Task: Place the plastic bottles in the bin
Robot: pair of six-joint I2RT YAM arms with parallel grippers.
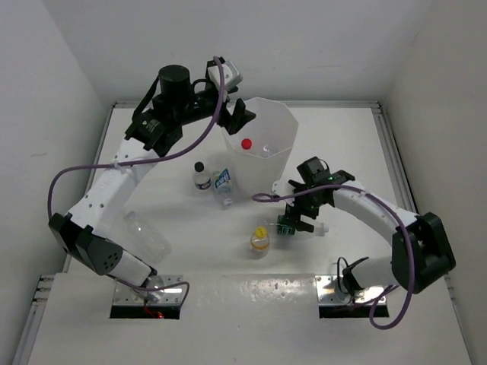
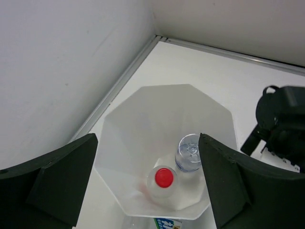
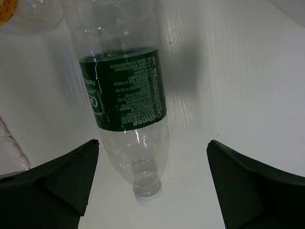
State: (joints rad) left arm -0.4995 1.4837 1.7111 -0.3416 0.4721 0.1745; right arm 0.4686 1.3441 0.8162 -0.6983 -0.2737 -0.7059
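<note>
White walls close in the white counter [image 1: 350, 144] on three sides, and the bin [image 1: 280, 129] stands toward its far edge, so take the bin as your reference. You have two bottles in. A red-capped bottle [image 2: 164, 177] sits cap up on the bin's floor, and a second clear bottle [image 2: 189, 151] is right against it (its cap colour can't be made out from above). Your left tool [image 2: 147, 157] hangs over the bin's mouth with its jaws spread wide and nothing between them, so that drop looks finished. By my count five are left outside. A black-capped bottle [image 1: 201, 177] and a blue-labelled bottle [image 1: 223, 181] are just beside the bin's near-left foot, and a yellow-capped bottle [image 1: 260, 240] is further toward you. A plain bottle [image 1: 148, 236] lies well off to the bin's near left, partly under the left arm. A green-labelled bottle [image 1: 291, 223] lies on its side to the bin's near right. Your right tool [image 3: 152, 162] straddles that one, jaws released and clear of it on both sides, so nothing is gripped yet.
</note>
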